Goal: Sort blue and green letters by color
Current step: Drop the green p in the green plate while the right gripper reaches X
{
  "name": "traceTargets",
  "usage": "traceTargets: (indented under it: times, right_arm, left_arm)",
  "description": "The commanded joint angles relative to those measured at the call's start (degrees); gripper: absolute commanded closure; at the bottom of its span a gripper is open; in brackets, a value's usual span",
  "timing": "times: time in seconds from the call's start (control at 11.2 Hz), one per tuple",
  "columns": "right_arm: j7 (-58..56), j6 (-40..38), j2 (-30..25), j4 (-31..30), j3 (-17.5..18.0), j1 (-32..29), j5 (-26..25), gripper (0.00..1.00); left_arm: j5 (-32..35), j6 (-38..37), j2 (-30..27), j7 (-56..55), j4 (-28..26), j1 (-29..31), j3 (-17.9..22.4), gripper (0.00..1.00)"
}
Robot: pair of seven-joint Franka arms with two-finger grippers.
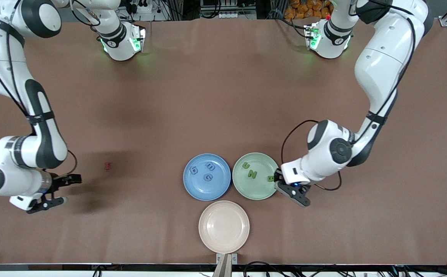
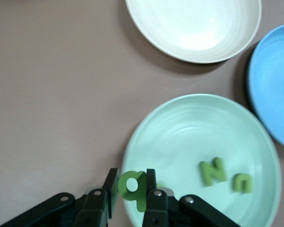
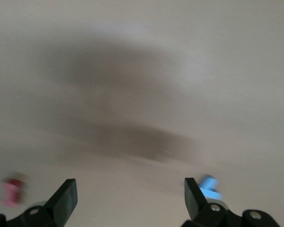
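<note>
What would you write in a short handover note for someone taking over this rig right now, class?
Left end effector: shut on a green letter, over the rim of the green plate.
Right end effector: open, holding nothing, moving at the right arm's end of the table, near a small dark red letter.
Done: three blue letters lie in the blue plate; three green letters lie in the green plate.
The beige plate holds nothing.
Left: release the held green letter into the green plate. The right wrist view shows something small and blue; check it.

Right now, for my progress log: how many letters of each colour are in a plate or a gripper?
Blue letters: 3, in the blue plate.
Green letters: 4, three in the green plate, one in the left gripper.
Total: 7.
</note>
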Motion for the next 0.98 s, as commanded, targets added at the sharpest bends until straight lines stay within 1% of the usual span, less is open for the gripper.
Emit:
traceTargets:
  times: [0.0,0.27,0.36,0.45,0.53,0.62,0.8,0.89]
  right_arm:
    - [-9.3,0.1,0.1,-0.1,1.0,-3.1,-2.2,0.0]
    - [-16.2,3.1,-0.1,-4.8,1.4,-6.2,-2.1,0.0]
    - [-21.1,5.5,-0.1,-6.0,1.4,-6.8,-2.2,0.0]
    - [-26.5,9.2,-0.1,-7.4,1.3,-7.4,-2.3,0.0]
    - [-28.5,12.2,-0.1,-8.4,1.2,-8.2,-2.3,0.0]
    - [-28.7,13.7,0.0,-9.5,1.2,-8.8,-2.3,0.0]
    - [-28.6,14.2,0.1,-10.0,1.3,-9.5,-2.2,0.0]
    - [-28.6,14.2,0.1,-10.1,1.3,-9.7,-2.2,0.0]
  left_arm:
    - [-1.0,-1.6,-1.8,-12.8,-0.7,-6.9,3.9,1.0]
    - [-1.0,-1.6,-1.8,-23.1,-0.7,-14.8,9.7,1.0]
    - [-0.9,-1.7,-2.2,-23.4,-0.7,-15.7,10.4,0.01]
    - [-0.5,-1.7,-3.3,-23.3,-0.7,-15.1,10.6,0.0]
    - [-0.5,-2.4,-4.8,-23.6,-0.9,-14.7,10.6,0.0]
    - [-0.5,-5.7,-7.0,-23.6,-0.9,-14.5,10.7,0.0]
    - [-0.4,-14.2,-13.6,-23.4,-1.1,-14.4,14.4,0.0]
    - [-0.5,-19.3,-16.9,-23.3,-1.0,-14.0,15.1,0.0]
